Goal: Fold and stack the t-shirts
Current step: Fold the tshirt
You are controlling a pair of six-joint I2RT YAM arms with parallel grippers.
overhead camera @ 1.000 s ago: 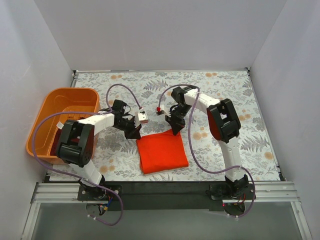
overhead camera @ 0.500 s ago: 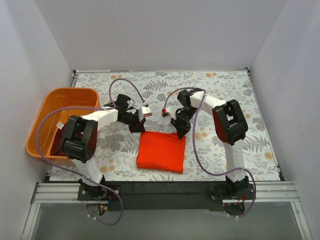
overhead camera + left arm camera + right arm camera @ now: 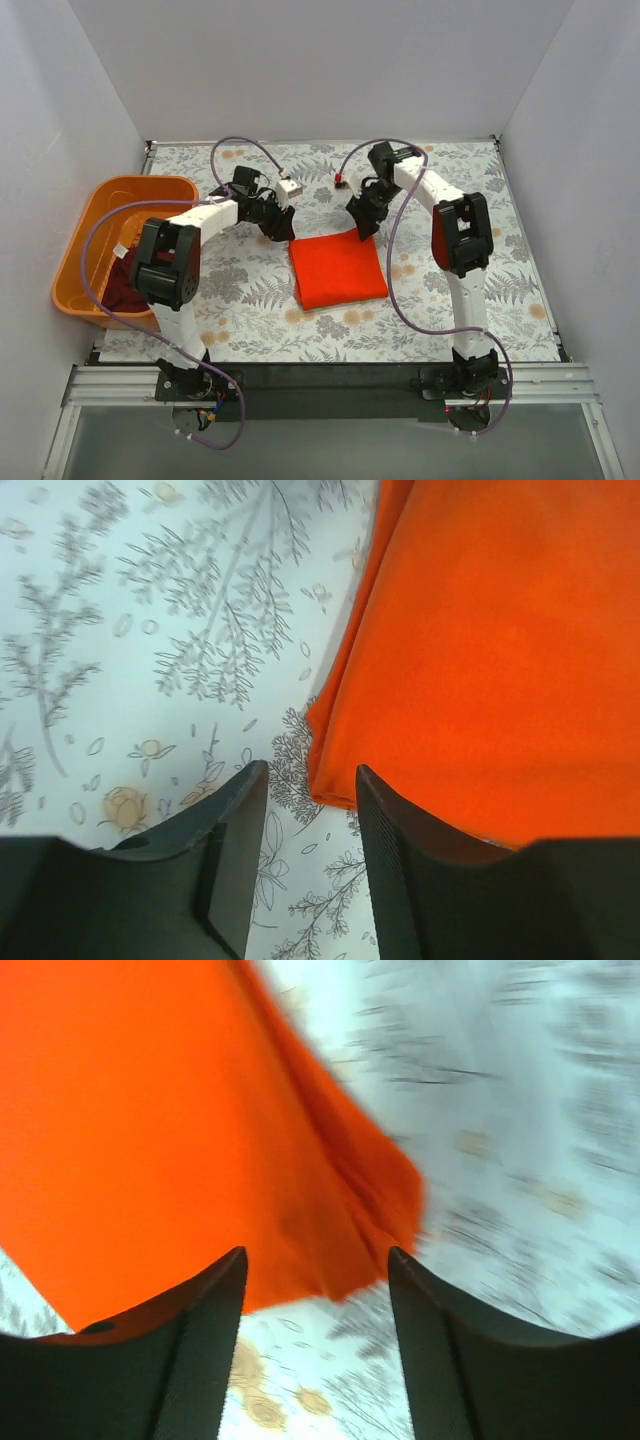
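The bright orange-red t-shirt (image 3: 338,268) lies folded into a flat rectangle on the floral table. Its far left corner (image 3: 480,660) sits just beyond my left gripper (image 3: 283,232), which stands open with only table between its fingers (image 3: 235,850). My right gripper (image 3: 362,228) hovers open over the far right corner of the same t-shirt (image 3: 150,1140), and its fingers (image 3: 430,1340) hold nothing. The dark maroon t-shirt (image 3: 122,285) lies bunched inside the basket at the left.
An orange plastic basket (image 3: 140,182) stands at the table's left edge. The floral tablecloth (image 3: 450,300) covers the whole table. White walls close in the back and both sides. Purple cables loop above both arms.
Both grippers were shut on the orange-red t-shirt's far corners and now stand open, off the cloth. The folded t-shirt has shifted toward the back and right.
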